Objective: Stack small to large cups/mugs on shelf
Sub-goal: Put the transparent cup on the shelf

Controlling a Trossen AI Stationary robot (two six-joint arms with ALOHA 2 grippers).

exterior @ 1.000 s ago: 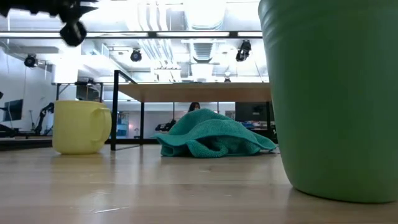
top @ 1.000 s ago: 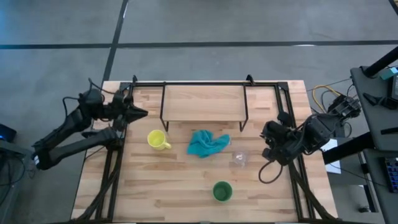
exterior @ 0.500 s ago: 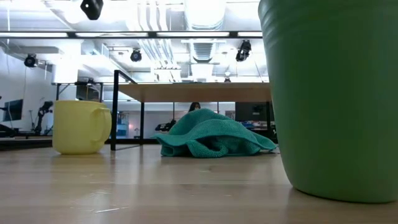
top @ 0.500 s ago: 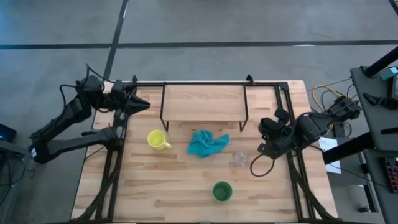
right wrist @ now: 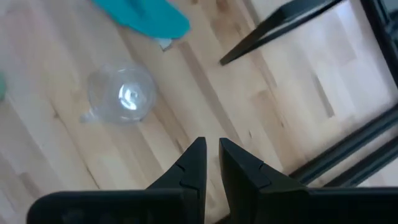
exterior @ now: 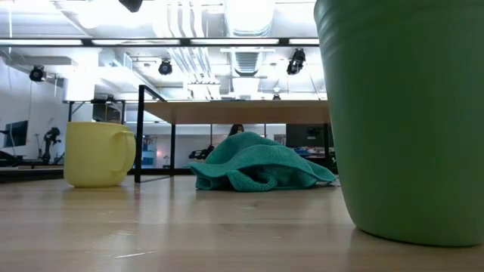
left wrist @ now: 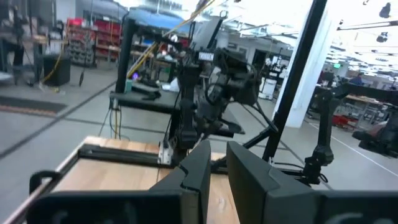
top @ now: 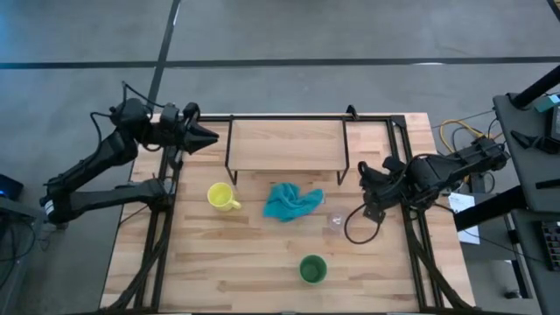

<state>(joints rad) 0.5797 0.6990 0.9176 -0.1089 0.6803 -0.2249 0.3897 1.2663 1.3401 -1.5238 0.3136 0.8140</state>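
Presently nothing is stacked and the shelf [top: 284,144], standing along the tabletop's far edge, carries no vessel. The clear glass cup [top: 337,220] sits right of centre on the tabletop, just beside the teal cloth [top: 291,202]. The yellow mug [top: 220,196] stands left of centre, near the shelf's left legs. The green cup [top: 312,269] stands near the front edge.

The right gripper [top: 365,185] hovers close to the glass cup, to the right of both it and the shelf's right legs. Its fingers [right wrist: 189,163] are nearly closed, a narrow gap between them, holding nothing. The left gripper [top: 208,136] waits above the far left corner, fingers [left wrist: 198,173] also almost together and empty.

Judged step: reaching for the glass cup. To do it well, the right fingers should part wider than the cup, come down astride its rim and avoid snagging the cloth beside it. Clear glass may slip, so a firm, centred grip is advisable.

No brand, label or legible writing is seen on any vessel.
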